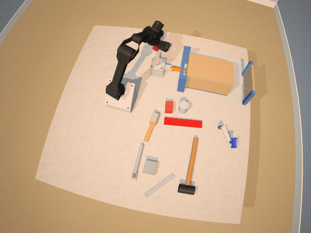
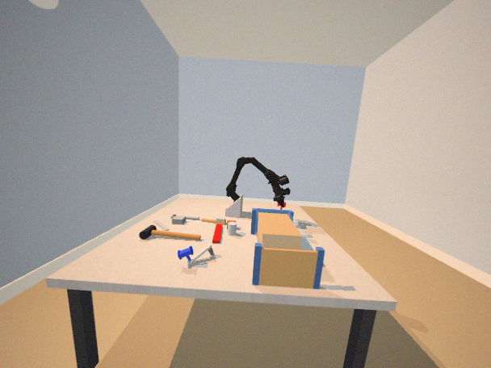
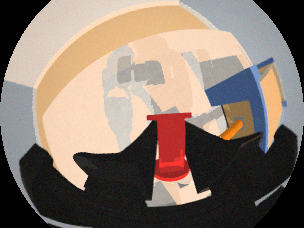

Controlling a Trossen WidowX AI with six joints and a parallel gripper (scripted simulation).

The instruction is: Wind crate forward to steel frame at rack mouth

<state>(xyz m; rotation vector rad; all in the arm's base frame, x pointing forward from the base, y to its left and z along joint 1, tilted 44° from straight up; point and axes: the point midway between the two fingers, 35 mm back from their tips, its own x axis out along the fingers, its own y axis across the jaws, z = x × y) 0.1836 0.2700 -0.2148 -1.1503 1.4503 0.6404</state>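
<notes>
My gripper [image 1: 157, 47] [image 2: 281, 202] [image 3: 166, 122] is shut on the red knob [image 1: 154, 48] [image 3: 171, 145] of the winch handle. The handle's pale arm [image 1: 158, 56] runs from the knob to the top of the grey winch [image 1: 157, 72]; the key in the hole is hidden. An orange strap [image 1: 176, 69] [image 3: 232, 131] runs from the winch through the blue steel frame [image 1: 180, 84] [image 2: 254, 222] [image 3: 235, 91]. The wooden crate [image 1: 212, 67] [image 2: 278, 224] lies flat inside the cubby, its front close behind the frame. I cannot tell whether they touch.
A red block [image 1: 169, 107], a grey cylinder [image 1: 183, 106] and a red bar [image 1: 183, 122] lie before the cubby. Farther off are a brush [image 1: 153, 123], a mallet [image 1: 192, 163] [image 2: 174, 234], a grey block [image 1: 150, 166] and a crank with a blue knob [image 1: 234, 143] [image 2: 185, 253].
</notes>
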